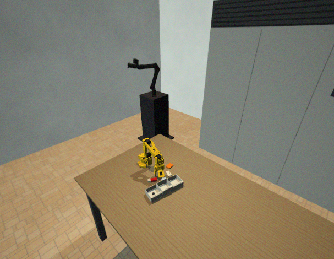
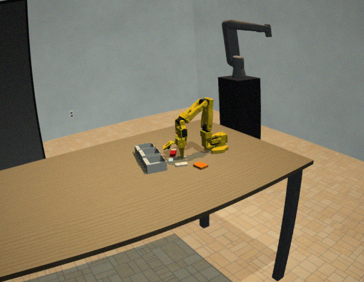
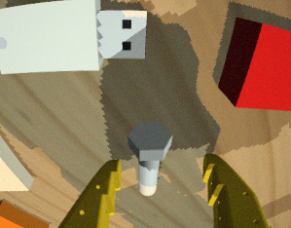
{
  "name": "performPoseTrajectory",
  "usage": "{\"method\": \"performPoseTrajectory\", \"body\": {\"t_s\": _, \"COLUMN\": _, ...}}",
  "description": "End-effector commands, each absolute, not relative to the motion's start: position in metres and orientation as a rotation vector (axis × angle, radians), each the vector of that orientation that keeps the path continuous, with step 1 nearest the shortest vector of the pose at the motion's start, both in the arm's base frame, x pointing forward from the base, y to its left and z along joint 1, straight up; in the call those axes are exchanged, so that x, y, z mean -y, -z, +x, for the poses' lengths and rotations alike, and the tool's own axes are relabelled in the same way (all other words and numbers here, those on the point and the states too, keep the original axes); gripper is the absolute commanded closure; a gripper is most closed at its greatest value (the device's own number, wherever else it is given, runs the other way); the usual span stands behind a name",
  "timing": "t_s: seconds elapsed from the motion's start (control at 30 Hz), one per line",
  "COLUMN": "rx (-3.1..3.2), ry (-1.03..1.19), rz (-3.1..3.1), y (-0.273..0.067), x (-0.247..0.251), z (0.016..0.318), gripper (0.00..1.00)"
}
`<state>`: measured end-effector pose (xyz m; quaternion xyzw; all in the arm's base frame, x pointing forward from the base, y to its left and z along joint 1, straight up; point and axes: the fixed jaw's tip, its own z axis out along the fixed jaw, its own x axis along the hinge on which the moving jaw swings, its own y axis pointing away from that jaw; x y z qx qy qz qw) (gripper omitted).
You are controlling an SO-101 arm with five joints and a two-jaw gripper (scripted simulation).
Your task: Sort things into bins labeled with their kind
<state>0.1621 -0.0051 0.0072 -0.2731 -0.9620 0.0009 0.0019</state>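
Note:
My gripper is open and low over the table. Its fingers stand on either side of a grey hex bolt, which lies on the table between them, not gripped. A white USB stick lies beyond the bolt. A red block with a pale end lies to its right in the wrist view. A domino and an orange block lie to the left there. The bin labels are too small to read.
A row of three joined grey bins stands on the table just beyond the loose things. A small dark thing lies in the end bin at the left in the top view. The wooden table carries everything.

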Motion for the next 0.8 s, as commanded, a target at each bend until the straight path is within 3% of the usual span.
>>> {"method": "performPoseTrajectory", "body": {"t_s": 0.0, "rx": 3.033, "ry": 0.004, "rz": -0.862, "y": -0.0083, "x": 0.0040, "z": 0.1644, "gripper": 0.78}}
{"method": "performPoseTrajectory", "body": {"t_s": 0.77, "rx": 3.033, "ry": 0.004, "rz": -0.862, "y": -0.0083, "x": 0.0040, "z": 0.1644, "gripper": 0.81}}
